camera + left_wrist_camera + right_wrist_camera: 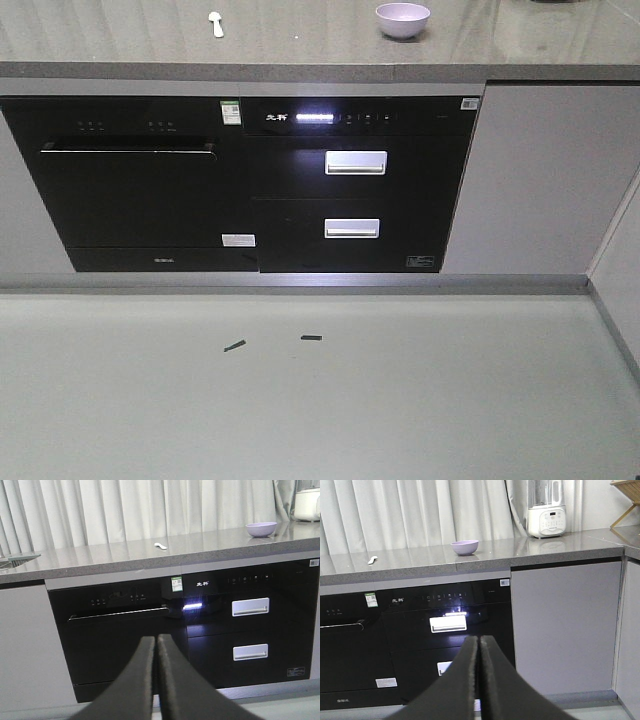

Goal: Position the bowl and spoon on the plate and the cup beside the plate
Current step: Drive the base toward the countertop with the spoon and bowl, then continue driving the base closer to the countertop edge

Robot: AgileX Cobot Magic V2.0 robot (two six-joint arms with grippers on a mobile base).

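A lavender bowl (402, 19) stands on the grey counter (300, 45), right of centre; it also shows in the left wrist view as the bowl (261, 529) and in the right wrist view as the bowl (464, 547). A pale spoon (216, 23) lies on the counter to the bowl's left, seen too as the spoon (160, 545) and the spoon (372, 559). Plate and cup are out of view. My left gripper (156, 639) and right gripper (479, 639) are both shut and empty, held level in front of the cabinets, a little above the height of the counter. Neither gripper shows in the front view.
Under the counter sit black built-in appliances (240, 185) with silver drawer handles (355, 162). A white blender (546, 510) stands at the counter's right end, with a wooden rack (627, 492) further right. A sink (17, 558) lies far left. Curtains hang behind.
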